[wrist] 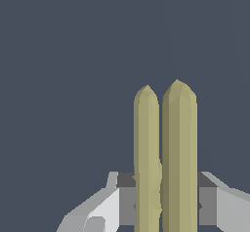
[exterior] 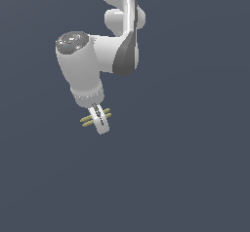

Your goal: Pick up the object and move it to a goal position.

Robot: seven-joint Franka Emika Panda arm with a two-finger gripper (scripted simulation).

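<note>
One arm (exterior: 97,55) fills my exterior view, white and bulky, bent over a plain slate-grey surface whose edges and corners lie outside both pictures, so I cannot place anything against them. Below the wrist hangs the gripper (exterior: 100,117), fingers pointing down and tilted a little toward the exterior view's right. Across those fingers sits the object (exterior: 95,117), two thin olive-yellow rods side by side, poking out on both sides of the gripper.

On the wrist view I have the object (wrist: 165,158) running straight through the gripper (wrist: 166,204), with a grey pad (wrist: 126,202) against one rod and another against the far rod. I read that as clamped on the pair, gripping near their middle. Whether it is off the surface I cannot tell; no shadow shows.

No goal marker appears in either picture, so I am steering blind on the destination. My call for the carry: keep the squeeze constant, move smoothly, avoid wrist spins. Two slim rods could slip or scissor apart if I jerk. I would keep the fingers pointing down and travel slowly, watching the wrist view for any creep between the pads.
</note>
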